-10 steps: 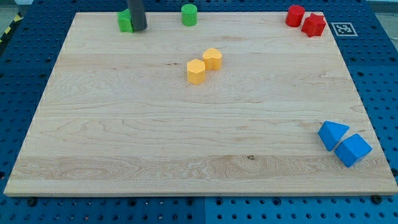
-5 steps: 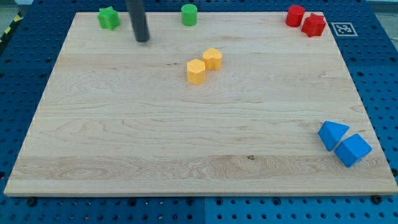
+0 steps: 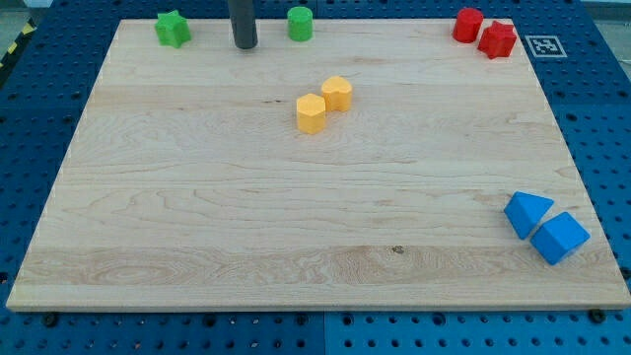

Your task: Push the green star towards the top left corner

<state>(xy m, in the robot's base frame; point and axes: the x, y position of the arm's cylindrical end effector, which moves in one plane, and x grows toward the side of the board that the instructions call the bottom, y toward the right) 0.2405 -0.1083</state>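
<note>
Left to right: your green star [image 3: 173, 28] sits by the board's [image 3: 197, 197] far left corner. Your tip [image 3: 245, 44], a bare rod with nothing held, stands apart to its right, between it and the green cylinder [image 3: 300, 23]. Yellow blocks [image 3: 323, 104] lie nearer, toward the middle.

Lab test bench: pale wooden board [image 3: 315, 197] on blue perforated mounting plate [image 3: 30, 118], printed fiducial marker [image 3: 542, 45] far right, yellow-black hazard tape [image 3: 12, 49] far left.
</note>
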